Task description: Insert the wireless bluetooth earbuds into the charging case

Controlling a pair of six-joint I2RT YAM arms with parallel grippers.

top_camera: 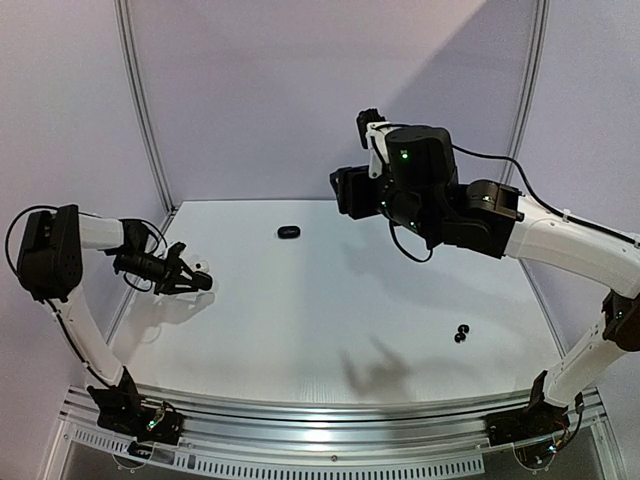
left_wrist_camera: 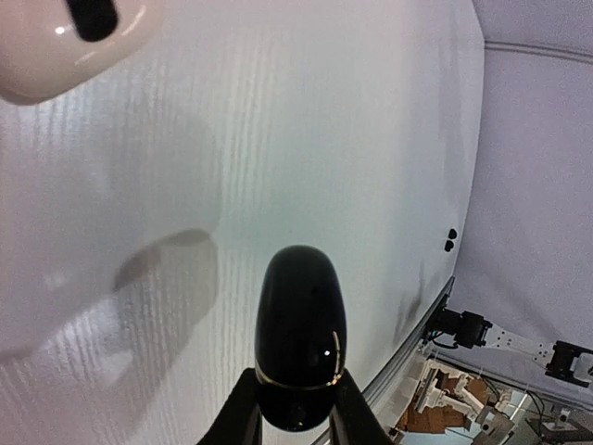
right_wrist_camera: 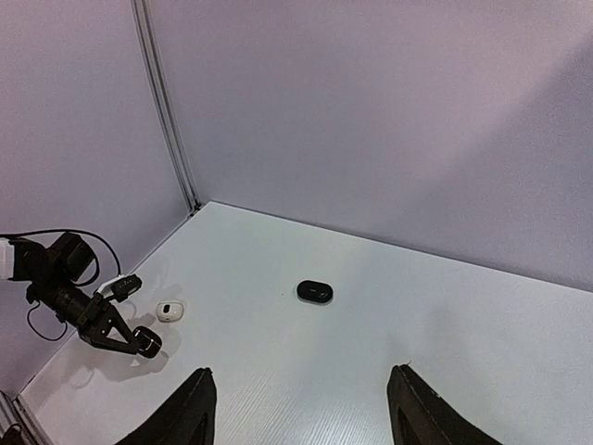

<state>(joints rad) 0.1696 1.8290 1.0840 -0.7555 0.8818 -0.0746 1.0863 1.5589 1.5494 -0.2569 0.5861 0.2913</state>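
The left fingers (top_camera: 188,278) clamp a black charging case (left_wrist_camera: 298,324) by one end above the bench's (top_camera: 330,330) left edge, likely setting it down. The right fingers (right_wrist_camera: 193,413) hang open and empty. Two black earbuds (top_camera: 462,334) lie near the right edge.

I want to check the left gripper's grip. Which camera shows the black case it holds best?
The left wrist view: the black case sits large and close, clamped in the left gripper. The top view shows it only as a small dark blob at the gripper's tip; the right wrist view shows it tiny and distant.
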